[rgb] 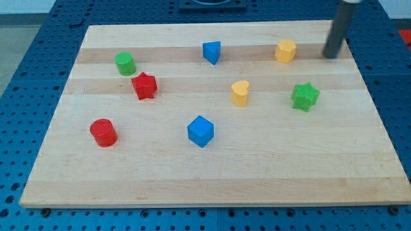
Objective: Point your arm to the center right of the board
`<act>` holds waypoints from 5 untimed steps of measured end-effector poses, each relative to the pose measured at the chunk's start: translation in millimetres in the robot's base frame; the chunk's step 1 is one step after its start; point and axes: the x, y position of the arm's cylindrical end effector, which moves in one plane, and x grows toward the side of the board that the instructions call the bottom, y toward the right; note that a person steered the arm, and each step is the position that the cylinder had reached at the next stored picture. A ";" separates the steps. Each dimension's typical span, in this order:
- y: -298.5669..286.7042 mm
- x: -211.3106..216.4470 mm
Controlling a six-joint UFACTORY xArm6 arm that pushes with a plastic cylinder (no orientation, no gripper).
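My tip point(331, 56) sits near board point(212, 186) top-right corner, approach step; next, prob. slide toward right-edge middle; no jaws here.

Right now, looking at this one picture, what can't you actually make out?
- My arm above the rod: cut off by the camera view's top edge; only the rod down to my tip shows, right of the yellow block.
- Whether my tip touches the board: one view cannot settle it.
- Far sides of the green star and other blocks: hidden by their own bodies.
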 end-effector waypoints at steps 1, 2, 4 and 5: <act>9.1 19.6; 9.1 20.1; 4.4 68.9; -6.0 68.9</act>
